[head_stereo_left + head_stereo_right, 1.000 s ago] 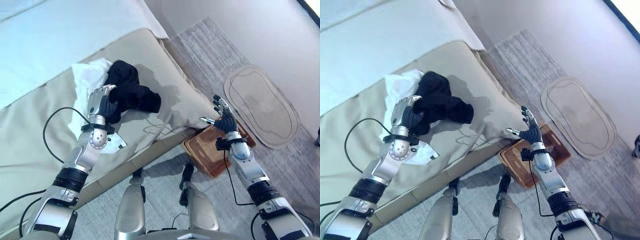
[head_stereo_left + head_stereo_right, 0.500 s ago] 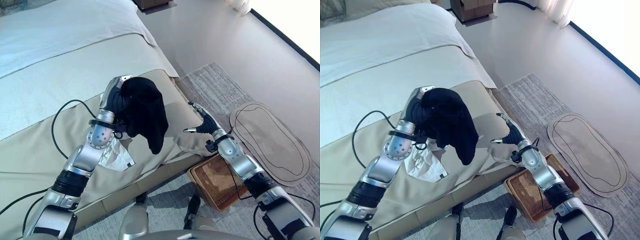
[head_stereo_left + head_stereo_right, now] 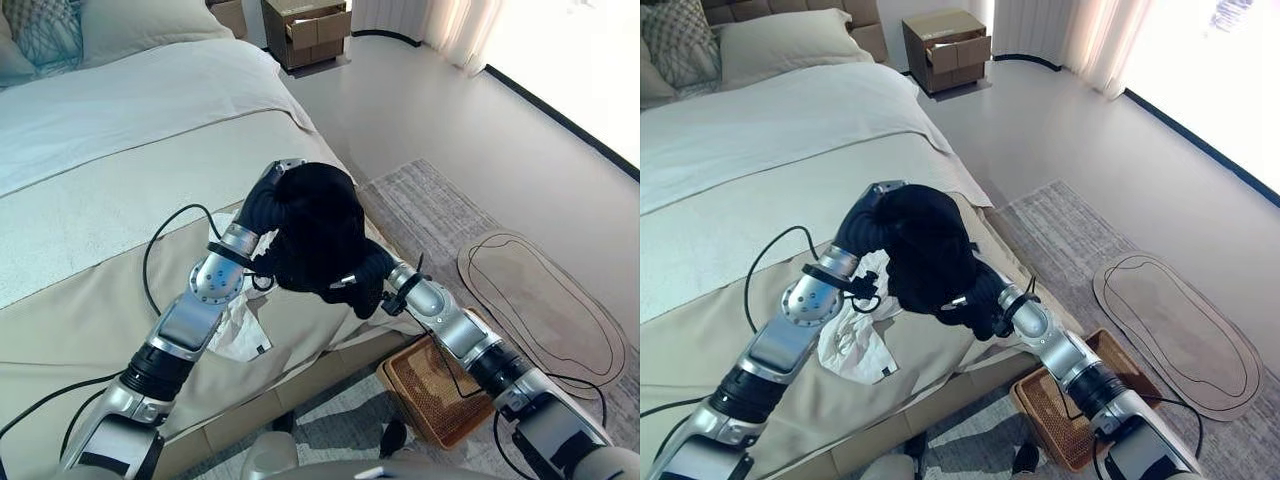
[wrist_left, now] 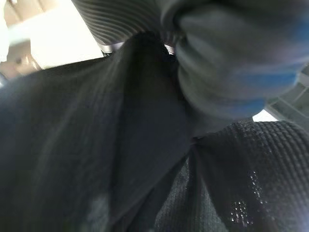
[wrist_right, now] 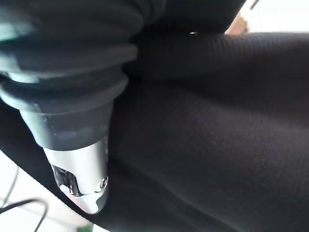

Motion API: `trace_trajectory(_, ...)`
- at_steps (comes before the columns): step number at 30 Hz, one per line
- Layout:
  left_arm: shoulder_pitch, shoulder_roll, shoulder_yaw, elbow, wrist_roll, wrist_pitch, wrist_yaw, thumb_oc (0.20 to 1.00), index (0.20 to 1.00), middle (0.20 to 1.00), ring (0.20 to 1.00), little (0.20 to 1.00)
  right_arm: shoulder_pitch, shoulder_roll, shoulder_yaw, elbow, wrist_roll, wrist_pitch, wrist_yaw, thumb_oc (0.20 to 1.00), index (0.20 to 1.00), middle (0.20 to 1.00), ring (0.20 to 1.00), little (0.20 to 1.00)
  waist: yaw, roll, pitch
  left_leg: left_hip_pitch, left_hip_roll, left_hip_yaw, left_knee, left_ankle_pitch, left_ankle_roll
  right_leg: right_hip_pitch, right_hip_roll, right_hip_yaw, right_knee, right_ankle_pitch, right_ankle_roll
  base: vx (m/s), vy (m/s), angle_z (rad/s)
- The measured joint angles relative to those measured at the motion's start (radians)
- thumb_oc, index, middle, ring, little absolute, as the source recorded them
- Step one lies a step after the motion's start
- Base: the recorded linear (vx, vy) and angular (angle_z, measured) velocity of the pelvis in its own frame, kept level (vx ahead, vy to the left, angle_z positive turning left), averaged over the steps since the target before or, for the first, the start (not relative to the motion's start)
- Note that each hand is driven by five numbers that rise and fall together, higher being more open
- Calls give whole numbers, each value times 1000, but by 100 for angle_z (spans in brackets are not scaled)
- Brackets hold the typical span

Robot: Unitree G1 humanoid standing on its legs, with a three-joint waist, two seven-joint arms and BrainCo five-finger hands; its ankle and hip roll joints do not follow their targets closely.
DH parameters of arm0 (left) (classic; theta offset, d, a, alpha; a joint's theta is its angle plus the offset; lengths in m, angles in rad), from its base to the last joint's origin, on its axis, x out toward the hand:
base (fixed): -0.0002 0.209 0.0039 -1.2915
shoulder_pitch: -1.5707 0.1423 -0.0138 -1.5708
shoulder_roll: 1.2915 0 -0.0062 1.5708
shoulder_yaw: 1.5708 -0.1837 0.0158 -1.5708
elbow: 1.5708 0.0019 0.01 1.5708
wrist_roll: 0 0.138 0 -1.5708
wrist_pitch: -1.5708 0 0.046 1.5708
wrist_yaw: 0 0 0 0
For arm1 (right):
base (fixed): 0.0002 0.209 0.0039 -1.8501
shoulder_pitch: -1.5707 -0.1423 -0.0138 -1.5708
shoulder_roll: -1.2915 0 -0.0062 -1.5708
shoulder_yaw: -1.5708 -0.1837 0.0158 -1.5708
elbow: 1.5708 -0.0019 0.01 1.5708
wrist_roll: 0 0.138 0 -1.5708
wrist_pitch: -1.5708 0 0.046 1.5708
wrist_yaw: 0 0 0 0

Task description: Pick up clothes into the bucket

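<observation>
A black garment (image 3: 322, 228) hangs above the beige bed cover (image 3: 90, 300), bunched in my left hand (image 3: 262, 203), which is shut on its upper part. My right hand (image 3: 371, 277) presses into the garment's lower end from the right, half buried in the cloth. The right wrist view has the black garment (image 5: 217, 121) close against that hand, and the left wrist view has dark cloth (image 4: 96, 159) right by my left hand. A brown woven basket (image 3: 437, 388) sits on the floor beside the bed, below my right forearm. A crumpled white cloth (image 3: 240, 322) lies on the bed under my left arm.
The bed's edge runs diagonally toward the lower left. An oval mat (image 3: 537, 302) lies on a grey rug (image 3: 430, 205) to the right of the basket. At the far end stand a wooden nightstand (image 3: 307, 30) and pillows (image 3: 130, 28).
My left hand has lifted the black garment off the bed and carried it rightward. My right hand has moved left, from above the basket, into the garment's lower end. The camera has tilted up.
</observation>
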Motion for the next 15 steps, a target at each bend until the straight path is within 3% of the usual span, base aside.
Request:
trace_trajectory(9, 0, -30, -62, -8, -72, 5, -32, 200, 200, 200, 200, 200, 0, 26, 1, 0, 38, 19, 2, 1000, 1000, 1000, 1000, 1000, -1, 1, -17, 5, 3, 3, 0, 1, 1, 2, 1, 5, 0, 0, 0, 4, 0, 0)
trace_trajectory(10, 1, -34, -68, -8, -81, 7, -35, 200, 200, 200, 200, 200, 0, 27, 1, 1, 38, 20, 2, 802, 802, 802, 802, 802, 0, 0, -19, 6, 3, 3, 0, 1, 1, 2, 1, 5, 0, 0, 0, 0, 0, 0)
trace_trajectory(11, 1, -40, -70, -8, -95, 12, -39, 200, 200, 200, 200, 200, 0, 27, 1, 1, 38, 21, 1, 200, 200, 200, 200, 200, -1, 0, -20, 9, 3, 3, 0, 1, 1, 5, 1, 6, 0, 0, 0, 0, 0, 0)
trace_trajectory(15, 1, -43, -70, -8, -100, 24, -42, 200, 200, 200, 200, 200, 2, 25, -2, 15, 37, 24, -3, 200, 200, 200, 200, 200, -4, 2, -28, 19, 3, 4, -2, 1, 1, 11, 1, 8, 0, 0, -1, 0, 0, 0)
